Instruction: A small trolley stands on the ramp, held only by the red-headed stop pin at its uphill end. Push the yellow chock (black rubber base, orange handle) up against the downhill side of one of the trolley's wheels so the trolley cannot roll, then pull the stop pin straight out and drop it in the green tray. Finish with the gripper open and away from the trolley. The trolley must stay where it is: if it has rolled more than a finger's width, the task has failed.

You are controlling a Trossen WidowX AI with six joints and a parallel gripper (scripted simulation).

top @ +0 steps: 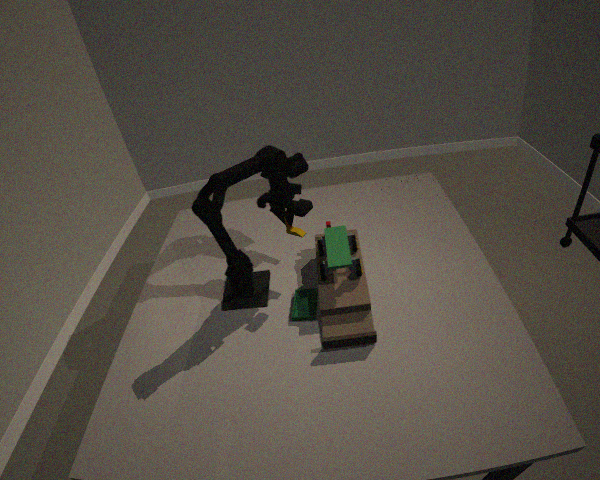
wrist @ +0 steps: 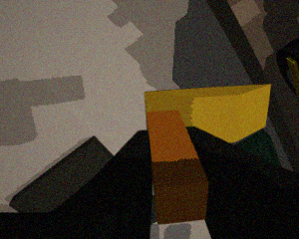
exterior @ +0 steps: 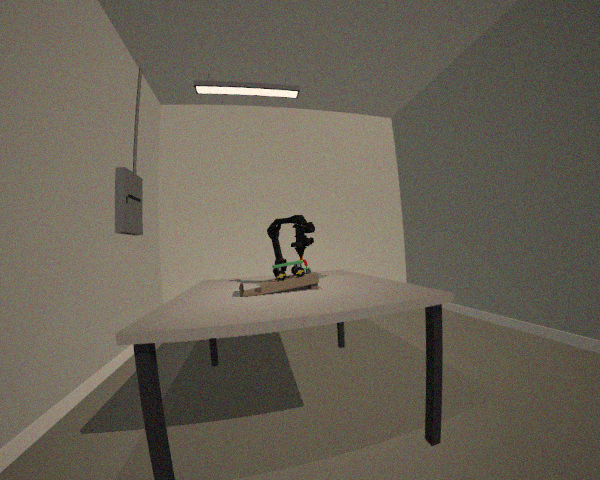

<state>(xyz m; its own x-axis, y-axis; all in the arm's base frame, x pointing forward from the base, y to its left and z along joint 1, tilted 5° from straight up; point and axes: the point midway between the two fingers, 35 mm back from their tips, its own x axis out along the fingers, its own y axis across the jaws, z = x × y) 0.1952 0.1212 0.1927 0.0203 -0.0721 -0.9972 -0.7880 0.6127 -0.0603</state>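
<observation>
My gripper (top: pixel 288 224) (wrist: pixel 165 138) is shut on the orange handle of the yellow chock (top: pixel 296 231) (wrist: pixel 231 114). It holds the chock in the air to the left of the ramp's uphill part in the top view. The chock's black base cannot be made out. The green-topped trolley (top: pixel 337 246) (exterior: pixel 285 265) stands on the upper part of the wooden ramp (top: pixel 344 298) (exterior: pixel 289 283). The red-headed stop pin (top: pixel 327 224) (exterior: pixel 305 263) stands at the trolley's uphill end. The green tray (top: pixel 304 305) (wrist: pixel 263 149) lies beside the ramp's left side, partly hidden in the wrist view.
The arm's base plate (top: pixel 259 290) stands on the table (top: pixel 424 361) (exterior: pixel 362 304), left of the tray in the top view. A trolley wheel (wrist: pixel 284 55) shows at the right edge of the wrist view. A dark cart (top: pixel 595 227) stands off the table at the far right.
</observation>
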